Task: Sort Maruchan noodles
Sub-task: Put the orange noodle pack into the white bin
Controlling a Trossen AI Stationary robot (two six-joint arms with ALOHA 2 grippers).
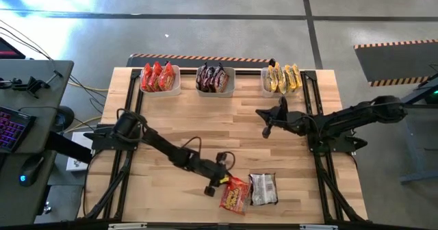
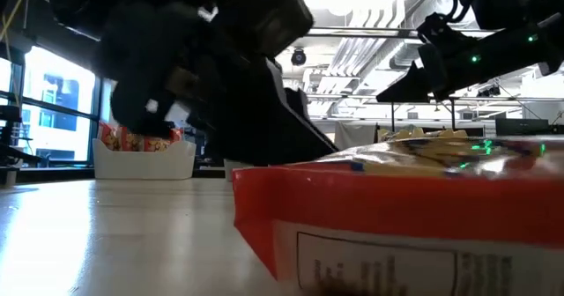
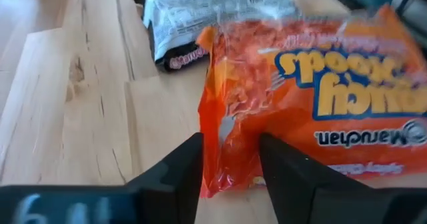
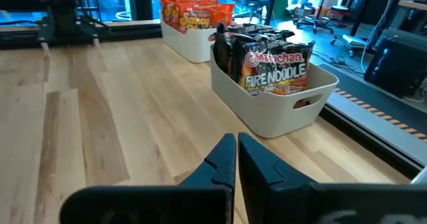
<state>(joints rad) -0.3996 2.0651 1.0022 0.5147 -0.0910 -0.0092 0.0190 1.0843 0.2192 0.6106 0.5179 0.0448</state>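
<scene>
Orange packet (image 3: 313, 97) reading "Maruchan", binned dark packets (image 4: 273, 67) — "Fire Noodle"

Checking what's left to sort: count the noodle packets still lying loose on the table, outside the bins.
2. A red-orange packet lies near the table's front edge by the left gripper; a silver-and-dark packet lies just right of it. None seems hidden.

Red-orange noodle packet (image 1: 234, 194) with yellow lettering, silver-and-dark packet (image 1: 263, 189), pale wood-grain table (image 1: 205, 113)
</scene>
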